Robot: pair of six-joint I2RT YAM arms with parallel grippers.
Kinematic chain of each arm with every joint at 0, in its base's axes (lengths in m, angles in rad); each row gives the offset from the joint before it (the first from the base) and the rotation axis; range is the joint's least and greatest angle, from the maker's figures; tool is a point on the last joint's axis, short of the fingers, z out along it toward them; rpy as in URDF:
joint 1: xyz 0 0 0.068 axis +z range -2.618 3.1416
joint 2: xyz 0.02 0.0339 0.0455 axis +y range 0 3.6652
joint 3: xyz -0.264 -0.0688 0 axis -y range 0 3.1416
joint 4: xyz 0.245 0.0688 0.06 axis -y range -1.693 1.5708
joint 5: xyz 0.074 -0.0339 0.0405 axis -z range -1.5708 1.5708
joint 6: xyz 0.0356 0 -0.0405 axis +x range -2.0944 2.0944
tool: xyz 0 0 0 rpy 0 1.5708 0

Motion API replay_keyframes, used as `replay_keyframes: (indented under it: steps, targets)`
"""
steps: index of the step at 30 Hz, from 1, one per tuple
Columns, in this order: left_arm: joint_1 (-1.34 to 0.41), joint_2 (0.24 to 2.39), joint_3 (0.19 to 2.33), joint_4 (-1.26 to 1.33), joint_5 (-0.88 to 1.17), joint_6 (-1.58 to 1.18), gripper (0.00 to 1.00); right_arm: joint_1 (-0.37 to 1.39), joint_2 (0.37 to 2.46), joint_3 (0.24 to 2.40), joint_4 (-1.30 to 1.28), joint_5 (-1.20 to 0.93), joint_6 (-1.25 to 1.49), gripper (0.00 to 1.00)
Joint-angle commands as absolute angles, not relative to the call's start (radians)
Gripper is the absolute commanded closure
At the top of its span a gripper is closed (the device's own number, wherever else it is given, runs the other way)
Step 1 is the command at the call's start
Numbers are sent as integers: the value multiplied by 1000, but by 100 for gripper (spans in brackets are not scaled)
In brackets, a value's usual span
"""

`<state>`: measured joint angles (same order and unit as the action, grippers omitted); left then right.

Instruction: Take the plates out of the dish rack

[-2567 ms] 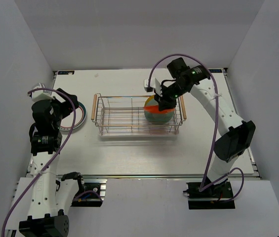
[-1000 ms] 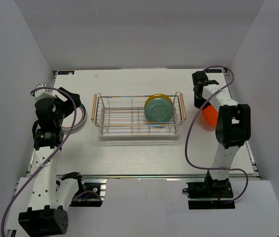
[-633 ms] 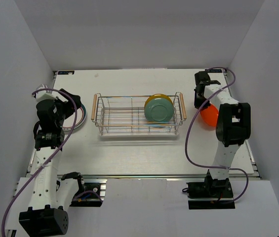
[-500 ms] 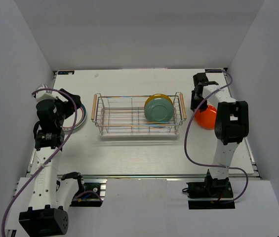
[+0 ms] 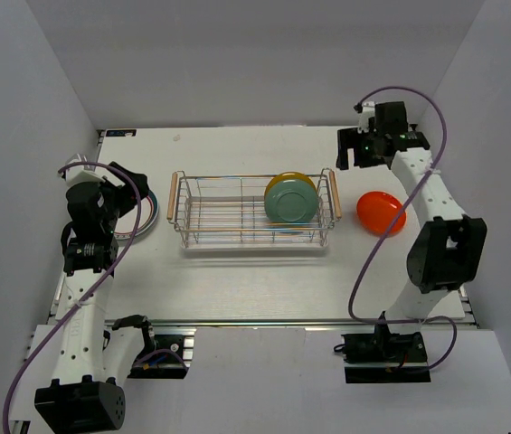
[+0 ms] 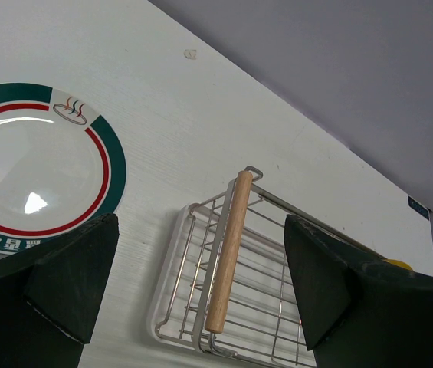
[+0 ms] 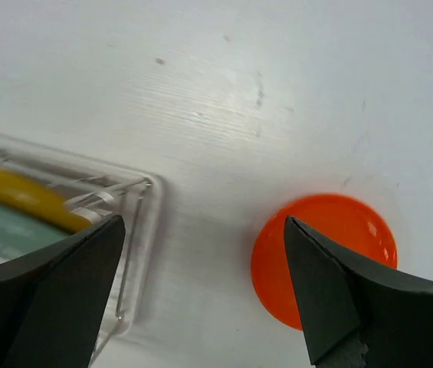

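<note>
Fingers (image 7: 55,299) spread wide on both arms, nothing held; 2 plates stand in the dish rack (image 5: 237,240).
The right gripper (image 7: 203,222) hangs over the far right of the table (image 5: 237,280), jaws fully apart and empty. Below it the orange plate (image 5: 382,212) lies flat just right of the rack, apart from it, which looks like a set-down spot for unloaded plates. The teal plate (image 5: 291,202) and yellow plate (image 5: 291,177) stand on edge at the rack's right end, propped by the wires. The left gripper (image 6: 201,222), equally wide and empty, hovers near a white plate (image 6: 32,169) lying flat left of the rack.
</note>
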<state>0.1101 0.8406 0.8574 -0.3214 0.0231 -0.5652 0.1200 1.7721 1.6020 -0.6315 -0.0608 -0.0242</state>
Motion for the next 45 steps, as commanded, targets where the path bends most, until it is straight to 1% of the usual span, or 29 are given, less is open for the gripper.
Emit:
replay_keyframes:
  steps: [1,2,3,9,11,13,17,27,33,40,45]
  targets:
    - [117,831,864,-314,15,-563,2,132,1662,1641,-601,-279,-230,11]
    - [117,833,865,-313,17,-564,2,136,1655,1650,-618,-357,-283,11]
    - [117,834,864,-308,20,-565,2,143,1652,1666,-646,-391,-405,11]
    - [117,854,879,-321,48,-560,2,236,1722,1820,-935,-537,-745,11]
    - [107,854,881,-328,41,-558,2,287,1746,1867,-1047,-543,-871,11]
    - [107,853,880,-331,37,-557,2,308,1763,1870,-1078,-519,-952,11]
    - [107,853,882,-344,22,-551,2,369,1772,1850,-1121,-485,-1029,11]
    - [107,877,882,-344,23,-548,2,429,1812,1769,-1040,-357,-979,11]
    - [107,884,874,-339,20,-548,2,445,1825,1756,-1026,-354,-982,11]
    - [107,888,876,-344,22,-545,2,462,1858,1747,-937,-296,-917,11]
    - [107,882,873,-344,17,-545,2,471,1853,1727,-962,-342,-936,11]
